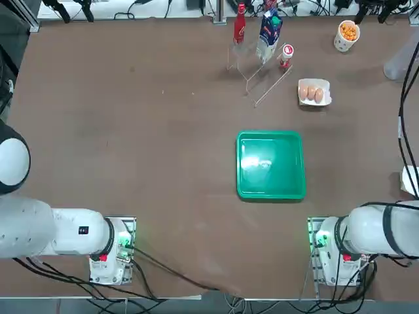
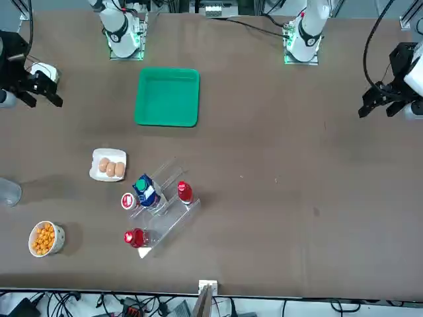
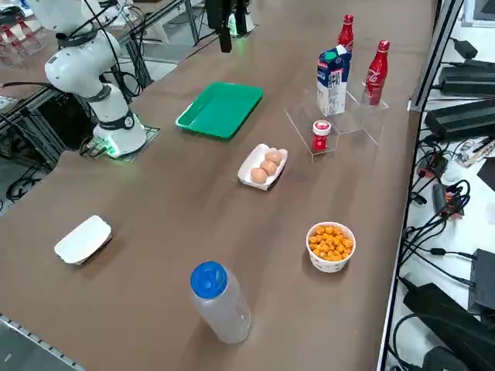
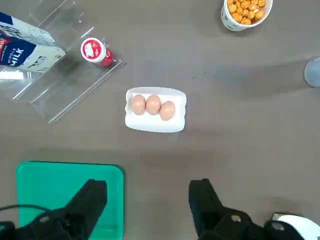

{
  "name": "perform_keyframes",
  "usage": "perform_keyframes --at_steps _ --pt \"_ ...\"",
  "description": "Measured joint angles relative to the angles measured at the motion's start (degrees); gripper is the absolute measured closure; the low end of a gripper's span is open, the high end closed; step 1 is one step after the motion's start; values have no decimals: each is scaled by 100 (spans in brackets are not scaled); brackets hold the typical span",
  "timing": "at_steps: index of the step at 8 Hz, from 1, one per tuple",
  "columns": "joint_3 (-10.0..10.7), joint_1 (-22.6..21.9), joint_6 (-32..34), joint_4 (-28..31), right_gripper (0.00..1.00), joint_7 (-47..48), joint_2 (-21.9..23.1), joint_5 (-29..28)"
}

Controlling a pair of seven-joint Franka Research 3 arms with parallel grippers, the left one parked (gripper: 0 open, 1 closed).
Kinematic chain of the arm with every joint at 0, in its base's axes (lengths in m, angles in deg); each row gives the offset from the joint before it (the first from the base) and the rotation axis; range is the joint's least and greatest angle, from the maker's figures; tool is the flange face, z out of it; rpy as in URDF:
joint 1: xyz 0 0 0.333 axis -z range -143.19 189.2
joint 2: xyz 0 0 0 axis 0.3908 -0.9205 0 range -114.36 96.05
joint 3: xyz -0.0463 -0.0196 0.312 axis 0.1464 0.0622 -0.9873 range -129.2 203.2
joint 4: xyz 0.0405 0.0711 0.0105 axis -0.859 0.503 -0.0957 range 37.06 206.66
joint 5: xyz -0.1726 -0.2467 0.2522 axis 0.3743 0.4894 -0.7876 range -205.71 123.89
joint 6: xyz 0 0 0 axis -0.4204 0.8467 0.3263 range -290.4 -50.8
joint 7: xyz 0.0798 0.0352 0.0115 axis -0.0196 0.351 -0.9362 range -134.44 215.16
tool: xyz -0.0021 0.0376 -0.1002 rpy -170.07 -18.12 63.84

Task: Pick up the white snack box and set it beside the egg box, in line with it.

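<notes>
Handling the white snack box calls for a light grip: it looks like a thin, hollow container, probably light and easily dented, with a smooth lid that may slip. It lies flat on the counter near the edge on the robot's right, well apart from everything else; the overhead view shows only a sliver of it at the right border.

The right gripper hangs high above the counter, jaws spread wide and holding nothing. In the wrist view the box shows only as a white corner beside one finger.

The egg box sits farther out, beyond the green tray, with three brown eggs in a row. A cup of orange snacks and a clear rack with bottles and a milk carton stand near it.

Recommended hold: close the jaws across the short width of the box at mid-length, low on the side walls, where the rounded corners do not deflect the pads. Squeeze gently to avoid crushing it. Keep the placement clear of the eggs, which are fragile.
</notes>
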Motion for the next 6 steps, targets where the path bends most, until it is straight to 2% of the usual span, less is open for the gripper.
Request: perform_keyframes --at_steps 3,4,6 --pt "9 16 284 -7 0 12 -1 11" --pt "47 107 793 -22 0 54 0 83" --pt "140 657 2098 46 0 88 -30 432"
